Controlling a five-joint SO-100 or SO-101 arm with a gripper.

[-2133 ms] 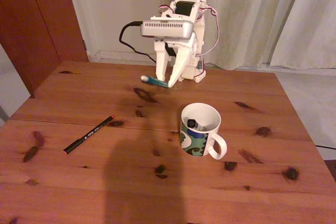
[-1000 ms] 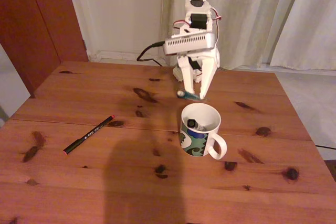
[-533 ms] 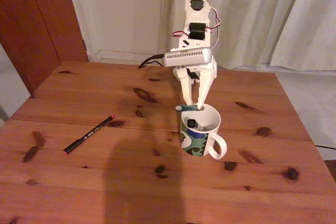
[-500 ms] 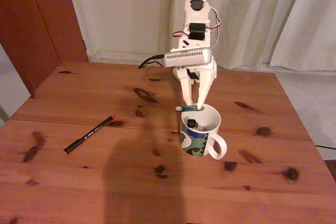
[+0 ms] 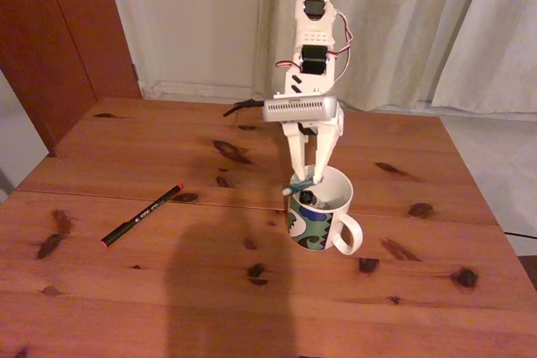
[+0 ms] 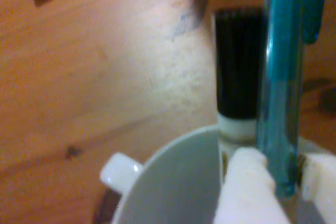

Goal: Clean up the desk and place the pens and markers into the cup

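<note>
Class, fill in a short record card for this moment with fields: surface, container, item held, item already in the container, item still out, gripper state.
surface: wooden desk with dark knots
container: patterned white cup, upright, handle toward the right in the fixed view
item held: teal pen, at the cup's rim
item already in the container: marker, black end sticking up
item still out: black pen with red tip, lying left of the cup in the fixed view
gripper state: gripper shut on the teal pen

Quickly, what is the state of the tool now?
Tool: closed on the slim teal-green pen, above the white ceramic patterned mug.
</note>
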